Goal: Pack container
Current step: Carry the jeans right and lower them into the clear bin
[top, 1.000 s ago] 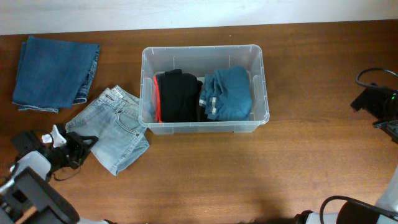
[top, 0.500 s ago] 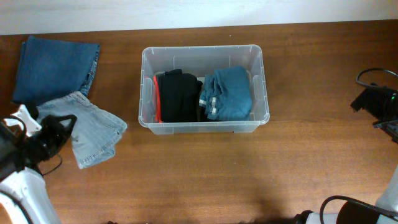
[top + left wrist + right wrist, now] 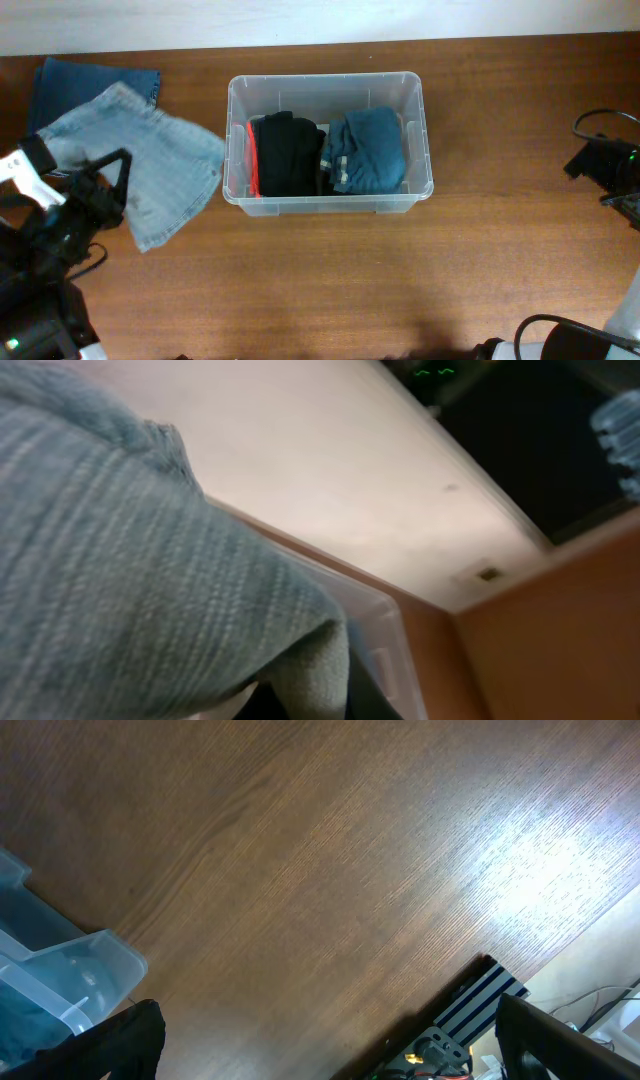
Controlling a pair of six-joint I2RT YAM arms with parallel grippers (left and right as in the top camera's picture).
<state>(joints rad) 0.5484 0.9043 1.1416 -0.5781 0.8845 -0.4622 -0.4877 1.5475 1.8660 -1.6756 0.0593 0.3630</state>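
The left gripper is staying clamped on the pale, faded blue denim shorts. Over the last second it has been lifting them off the brown wooden table. They have been swinging from the container's 8 o'clock round to its 9 o'clock, and are now hanging spread, covering part of the folded dark blue denim piece lying at 10 o'clock. In the left wrist view the denim shorts are filling the left side of the frame, with a corner of the container showing beyond them. By my reading the pick is done and the carry towards the container is under way.

The large clear plastic rectangular container is sitting mid-table, toward the far edge. A folded black garment and a folded teal-blue garment are filling its 6 o'clock half, with an orange-red strip against the 9 o'clock wall. The band along the 12 o'clock wall is looking bare. The shorts' hem is sitting just beside the 9 o'clock rim, so it is probably needing more height to clear that edge. The right gripper is waiting well apart at 3 o'clock, fingers spread wide and holding nothing, leaving the path open.
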